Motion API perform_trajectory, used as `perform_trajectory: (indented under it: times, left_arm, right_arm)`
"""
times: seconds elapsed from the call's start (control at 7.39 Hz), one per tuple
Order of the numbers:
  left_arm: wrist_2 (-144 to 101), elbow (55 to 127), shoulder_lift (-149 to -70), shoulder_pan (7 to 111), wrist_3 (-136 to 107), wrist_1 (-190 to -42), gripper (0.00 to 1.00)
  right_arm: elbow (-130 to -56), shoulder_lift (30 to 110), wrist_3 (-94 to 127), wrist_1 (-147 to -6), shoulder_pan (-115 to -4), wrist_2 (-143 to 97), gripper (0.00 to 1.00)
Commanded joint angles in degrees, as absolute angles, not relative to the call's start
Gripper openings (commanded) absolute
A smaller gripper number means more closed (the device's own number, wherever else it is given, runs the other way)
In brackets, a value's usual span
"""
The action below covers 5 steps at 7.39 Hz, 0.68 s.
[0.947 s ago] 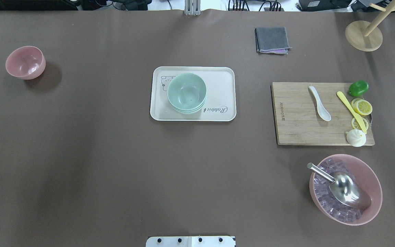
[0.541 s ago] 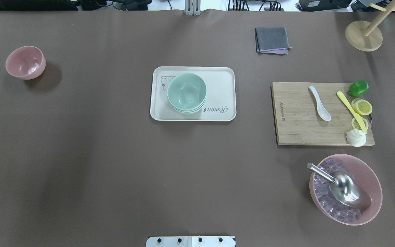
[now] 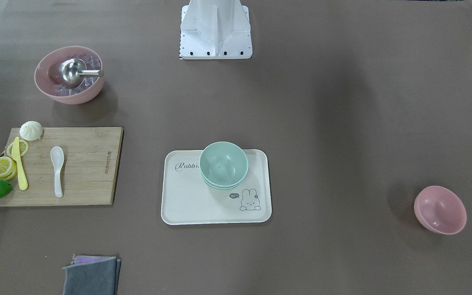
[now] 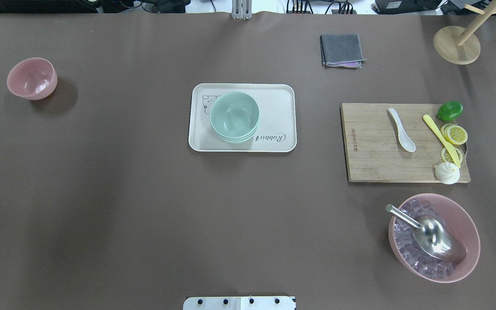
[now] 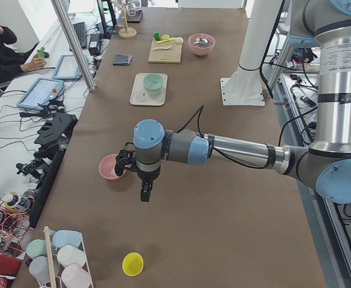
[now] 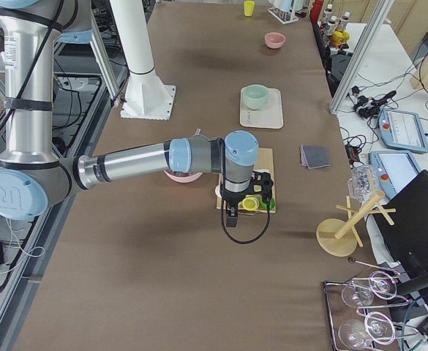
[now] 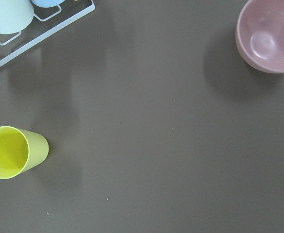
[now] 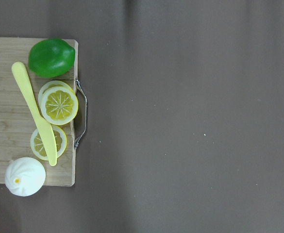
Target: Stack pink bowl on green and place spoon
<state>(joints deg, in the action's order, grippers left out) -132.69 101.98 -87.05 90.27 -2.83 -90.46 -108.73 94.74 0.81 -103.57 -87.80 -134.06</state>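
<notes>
The small pink bowl (image 4: 32, 78) stands empty at the table's far left; it also shows in the left wrist view (image 7: 270, 36). Stacked green bowls (image 4: 234, 116) sit on a cream rabbit tray (image 4: 278, 103) at mid-table. A white spoon (image 4: 401, 129) lies on the wooden cutting board (image 4: 373, 163). My left gripper (image 5: 123, 164) hovers above the table beside the pink bowl (image 5: 110, 167); I cannot tell if it is open. My right gripper (image 6: 263, 181) hovers over the board's fruit end; I cannot tell its state either.
On the board lie a lime (image 4: 449, 110), lemon slices (image 4: 455, 134), a yellow knife (image 4: 441, 140) and a bun (image 4: 447, 173). A large pink bowl (image 4: 467, 224) holds ice and a metal scoop. There are also a grey cloth (image 4: 342, 49), a wooden stand (image 4: 455, 45), a yellow cup (image 7: 10, 153) and a cup rack (image 7: 35, 34).
</notes>
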Motion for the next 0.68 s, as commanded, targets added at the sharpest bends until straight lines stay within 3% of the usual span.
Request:
perform_trajectory:
  times: [0.0, 0.27, 0.54]
  left_arm:
    - [-135.41, 100.39, -88.32, 88.70, -2.90, -90.70, 0.98]
    - [-136.14, 92.78, -95.14, 87.37, -5.77, -93.67, 0.97]
    - [-135.62, 82.32, -103.58, 80.54, -19.61, -104.62, 0.97]
  right_arm:
    - [-108.29, 94.66, 0.88, -103.45, -86.93, -135.26, 1.00]
    - [-108.28, 95.35, 0.52, -93.48, -85.52, -135.79, 1.00]
    - [-107.76, 95.19, 1.23, -93.52, -85.34, -135.97, 1.00]
